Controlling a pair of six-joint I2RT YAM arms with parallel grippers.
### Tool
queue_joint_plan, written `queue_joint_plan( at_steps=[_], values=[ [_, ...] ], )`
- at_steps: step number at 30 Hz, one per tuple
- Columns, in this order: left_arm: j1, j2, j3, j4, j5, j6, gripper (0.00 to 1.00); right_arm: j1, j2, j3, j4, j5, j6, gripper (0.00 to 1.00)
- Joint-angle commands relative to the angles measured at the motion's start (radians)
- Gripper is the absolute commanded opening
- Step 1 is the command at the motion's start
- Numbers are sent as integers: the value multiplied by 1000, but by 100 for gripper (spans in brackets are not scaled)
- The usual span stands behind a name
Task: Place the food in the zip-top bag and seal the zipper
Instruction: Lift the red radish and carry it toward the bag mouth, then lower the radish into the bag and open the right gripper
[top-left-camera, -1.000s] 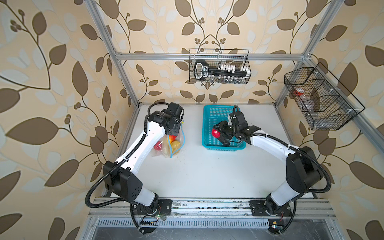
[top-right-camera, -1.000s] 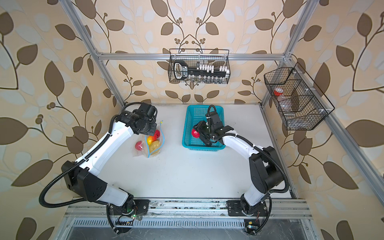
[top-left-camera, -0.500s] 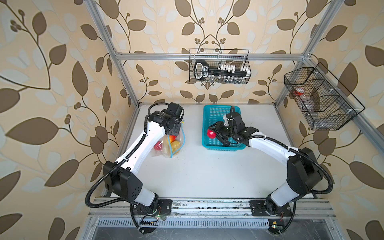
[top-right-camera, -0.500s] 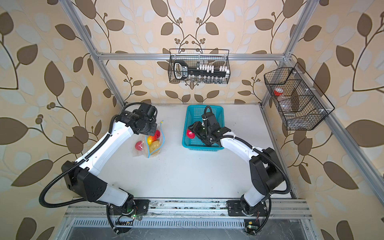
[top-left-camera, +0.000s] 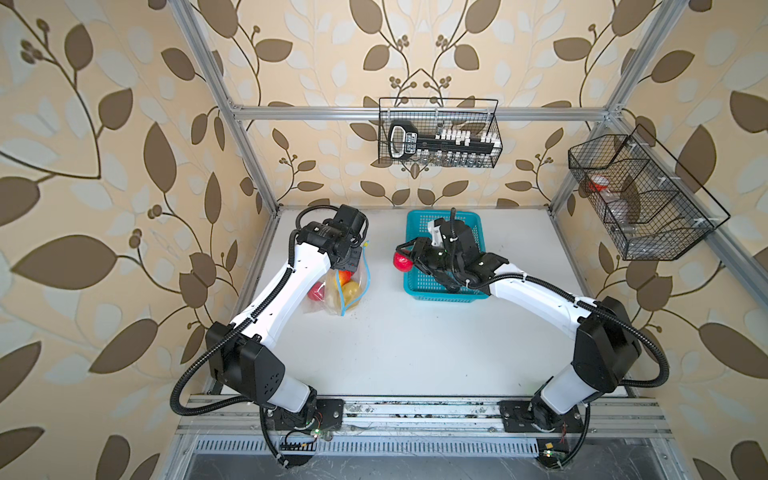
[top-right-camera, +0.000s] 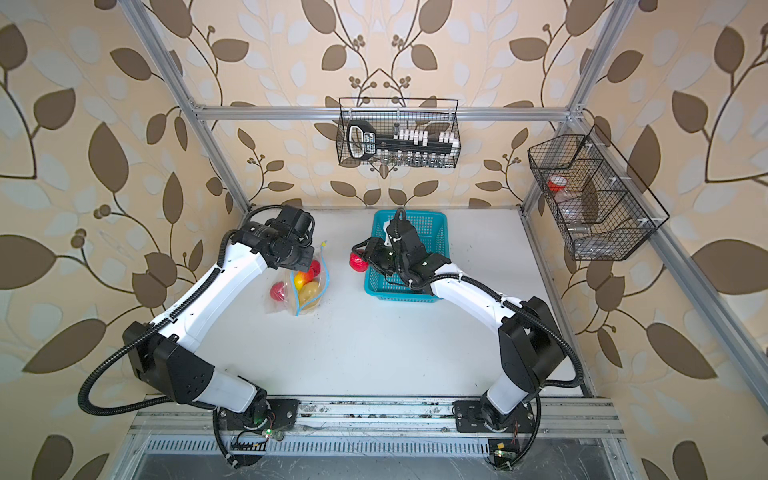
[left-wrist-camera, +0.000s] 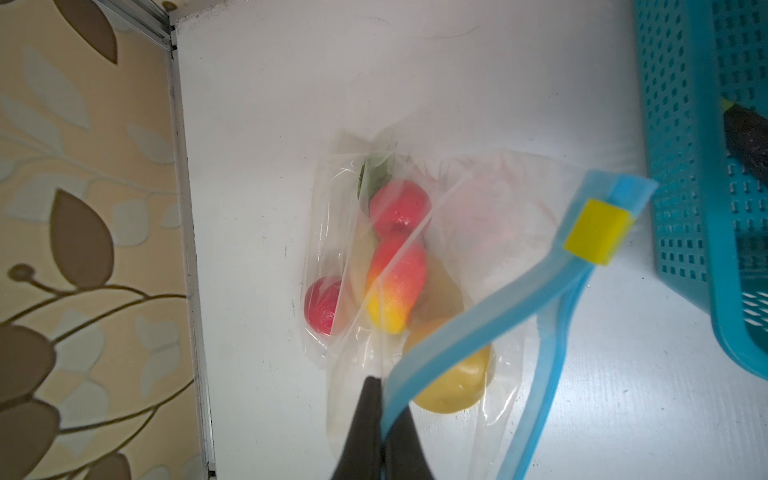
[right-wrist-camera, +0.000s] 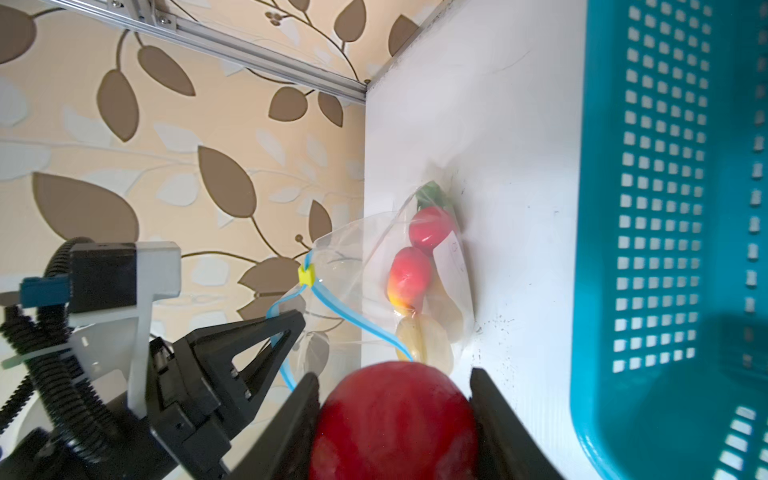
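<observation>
We find nothing that we can read. The black tool (top-left-camera: 404, 143) in the wire basket (top-left-camera: 465, 114), at twelve o'clock in both top views, carries a pale label, but its print is too small for us to make out. The zip-top bag (right-wrist-camera: 453, 253), toward nine o'clock, bears a faint mark, too blurred to read.

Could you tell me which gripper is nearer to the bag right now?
Left. The left gripper pinches the bag by its zipper; the right gripper holds a tomato beside the basket, apart from the bag.
</observation>
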Motion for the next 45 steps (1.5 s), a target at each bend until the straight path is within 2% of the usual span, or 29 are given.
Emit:
queue_joint_plan(
  at_steps=[1,24,45],
  values=[
    [8,-36,7,-2,14,-10,0,18,31,28,74,-29,44,40],
    [10,-47,6,-4,25,-10,0,160,145,144,137,-23,63,40],
    [13,-87,-1,-1,36,-9,0,219,248,190,147,-15,102,39]
  ],
)
